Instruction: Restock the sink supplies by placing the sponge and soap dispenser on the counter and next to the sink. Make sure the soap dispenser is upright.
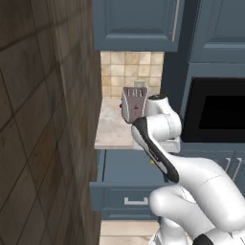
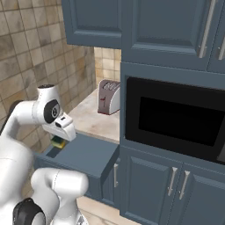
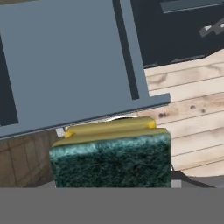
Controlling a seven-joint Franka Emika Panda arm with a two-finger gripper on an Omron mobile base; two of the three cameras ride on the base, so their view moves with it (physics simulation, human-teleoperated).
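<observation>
Claw: two-finger gripper (image 2: 59,139) at the end of the white arm, hanging just above the open dark blue drawer (image 2: 83,154); closed across the small rectangular sponge, yellow with a dark green scouring layer (image 3: 111,157), jaws held partway apart by its width.

Sponge: pinched in the claw, filling the lower middle of the hand view, green face toward the camera, yellow layer behind; glimpsed from the right base as a yellow-green spot (image 2: 58,142) under the hand.

Long axis: across the hand view, from 9 o'clock to 3 o'clock, square to the fingers.

Counter: light beige marbled stone countertop (image 2: 94,121), at about 1 o'clock from the claw in the right base view, higher than the drawer and close by.

Coming move: judged as a lift clear of the drawer, then a carry toward the counter; sink's bearing cannot be told.

Silver toaster: standing (image 1: 134,104) at the back of the counter, at about 10 to 11 o'clock from the arm in the left base view.

Writing: no brand, label or lettering legible anywhere.
</observation>
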